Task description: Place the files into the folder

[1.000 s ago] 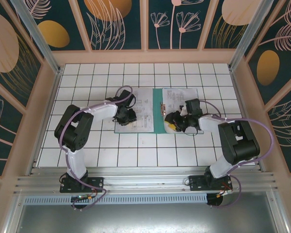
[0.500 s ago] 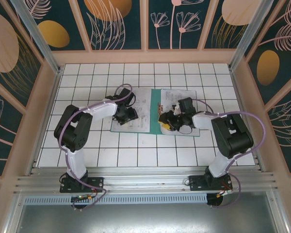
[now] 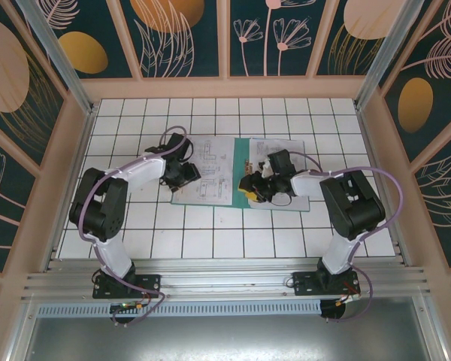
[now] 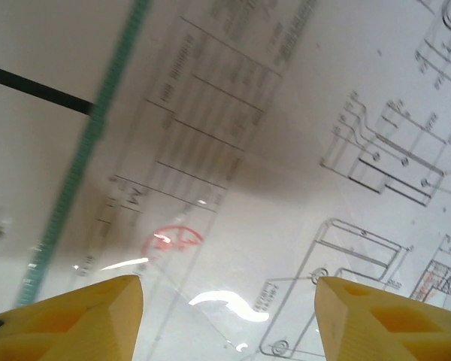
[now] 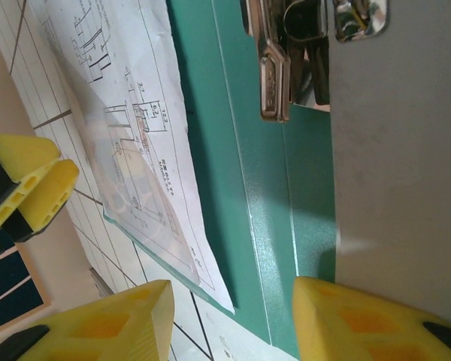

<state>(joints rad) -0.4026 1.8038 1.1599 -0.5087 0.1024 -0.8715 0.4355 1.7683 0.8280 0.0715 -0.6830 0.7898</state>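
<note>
files (image 3: 216, 184) flat on left half of open folder (image 3: 242, 154), long axis near-to-far | left gripper (image 4: 229, 301) jaws spread, directly over sheet, nearer arm | right gripper (image 5: 233, 301) jaws parted, empty, beside spine clip (image 5: 274, 68)

- The folder (image 3: 240, 154) lies open at the middle of the worktop (image 3: 210, 241), its spine running front to back.
- A file (image 3: 216, 171) lies on its left half; a second file (image 3: 264, 149) lies on its right half.
- The left hand (image 3: 184, 176) is over the left file's left edge.
- The right hand (image 3: 249, 189) is over the spine's near end, with the clip (image 5: 274, 68) just beyond it.
</note>
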